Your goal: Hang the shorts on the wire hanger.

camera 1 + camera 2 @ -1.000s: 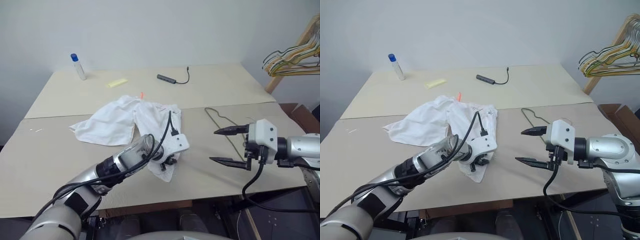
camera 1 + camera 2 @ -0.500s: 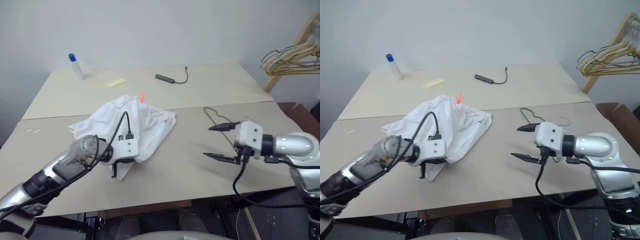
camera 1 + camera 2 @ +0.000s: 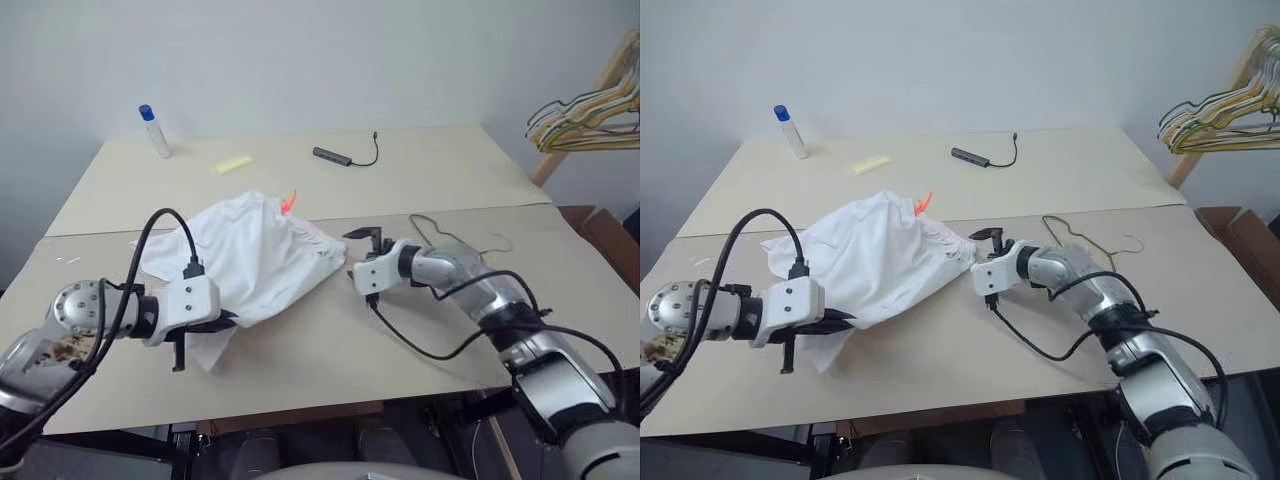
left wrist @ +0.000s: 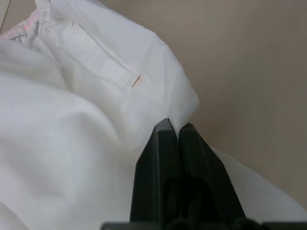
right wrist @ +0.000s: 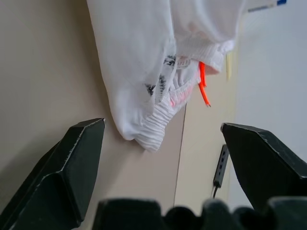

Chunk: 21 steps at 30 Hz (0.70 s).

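The white shorts [image 3: 258, 255] lie bunched on the table's left half, the small red-orange tag [image 3: 288, 203] standing up at their far edge. My left gripper [image 3: 218, 323] is shut on a fold of their near left edge, with the fabric pinched between the black fingers [image 4: 165, 143]. My right gripper [image 3: 352, 262] stands open just right of the elastic waistband [image 5: 160, 120], apart from it, jaws wide. The thin dark wire hanger [image 3: 440, 235] lies flat on the table behind my right arm, partly hidden by it.
At the back of the table [image 3: 450, 170] are a blue-capped bottle [image 3: 155, 132], a yellow slip [image 3: 233, 165] and a black cable with a grey adapter [image 3: 340, 156]. A bunch of coloured hangers [image 3: 585, 110] hangs on a wooden rack at the far right.
My left gripper moved left and shut on the shorts. My right gripper rolled and swung left across the table to the waistband, staying open.
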### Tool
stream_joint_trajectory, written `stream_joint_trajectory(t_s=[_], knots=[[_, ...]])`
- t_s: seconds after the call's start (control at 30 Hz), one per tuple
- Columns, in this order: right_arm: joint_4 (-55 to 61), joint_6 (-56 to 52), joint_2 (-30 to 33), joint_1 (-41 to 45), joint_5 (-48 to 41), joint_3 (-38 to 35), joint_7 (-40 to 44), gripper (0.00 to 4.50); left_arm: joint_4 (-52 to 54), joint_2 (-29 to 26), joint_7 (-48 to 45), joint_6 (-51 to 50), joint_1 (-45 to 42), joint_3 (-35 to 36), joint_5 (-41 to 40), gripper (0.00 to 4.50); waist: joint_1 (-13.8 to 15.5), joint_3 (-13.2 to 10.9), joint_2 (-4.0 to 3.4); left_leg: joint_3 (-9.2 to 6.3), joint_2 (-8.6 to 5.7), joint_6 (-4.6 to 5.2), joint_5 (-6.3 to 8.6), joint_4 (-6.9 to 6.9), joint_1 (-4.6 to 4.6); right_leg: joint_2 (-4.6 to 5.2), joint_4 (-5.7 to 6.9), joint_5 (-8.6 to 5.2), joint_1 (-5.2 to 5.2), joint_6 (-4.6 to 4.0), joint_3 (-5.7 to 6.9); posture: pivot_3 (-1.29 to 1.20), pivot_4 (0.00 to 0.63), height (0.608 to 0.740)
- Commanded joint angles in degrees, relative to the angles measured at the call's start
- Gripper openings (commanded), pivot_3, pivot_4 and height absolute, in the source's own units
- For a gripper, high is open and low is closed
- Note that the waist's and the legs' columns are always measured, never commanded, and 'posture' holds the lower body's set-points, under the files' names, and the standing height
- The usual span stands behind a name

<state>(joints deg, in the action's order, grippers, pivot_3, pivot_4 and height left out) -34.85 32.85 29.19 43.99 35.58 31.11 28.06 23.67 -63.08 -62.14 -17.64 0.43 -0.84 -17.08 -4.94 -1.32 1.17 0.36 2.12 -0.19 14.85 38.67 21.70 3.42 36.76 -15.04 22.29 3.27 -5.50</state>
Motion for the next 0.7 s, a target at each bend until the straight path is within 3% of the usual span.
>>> stream_joint_trajectory(t_s=[0.03,0.4,0.5,0.7], knots=[[-7.79,5.83,-1.3,5.46,6.06,3.36,-6.89,4.5,2.59,-0.29,0.11,-0.25,1.15,3.18,-0.13,0.03,-0.06,0.0,0.0,0.0,0.0,0.0,0.0,0.0,-0.03,0.0,0.0,0.0,-0.01,0.0,0.0,0.02,0.0,0.74],[-27.84,8.2,-10.97,16.84,15.63,11.57,-19.88,4.5,5.73,0.41,-0.36,0.4,6.23,5.35,-0.26,0.03,-1.62,0.0,0.0,-0.03,0.0,-0.03,-0.02,-0.3,-0.49,-0.01,0.27,-0.09,-0.13,-0.16,-0.04,0.04,0.0,0.74],[-31.19,8.24,-12.99,17.77,15.71,11.87,-20.76,3.88,6.09,0.85,-0.33,0.33,6.67,5.55,-0.42,0.0,-2.08,0.0,-0.01,-0.08,0.0,-0.05,-0.03,-0.37,-0.54,-0.02,0.3,-0.1,-0.14,-0.19,-0.04,0.04,0.0,0.74],[-34.04,7.47,-14.3,18.47,15.52,11.89,-22.14,1.74,6.41,0.75,-0.53,0.42,7.7,6.39,-0.18,0.0,-2.2,-0.01,-0.03,-0.14,-0.01,-0.06,-0.04,-0.39,-0.54,-0.02,0.32,-0.1,-0.13,-0.18,-0.03,0.04,0.0,0.74]])
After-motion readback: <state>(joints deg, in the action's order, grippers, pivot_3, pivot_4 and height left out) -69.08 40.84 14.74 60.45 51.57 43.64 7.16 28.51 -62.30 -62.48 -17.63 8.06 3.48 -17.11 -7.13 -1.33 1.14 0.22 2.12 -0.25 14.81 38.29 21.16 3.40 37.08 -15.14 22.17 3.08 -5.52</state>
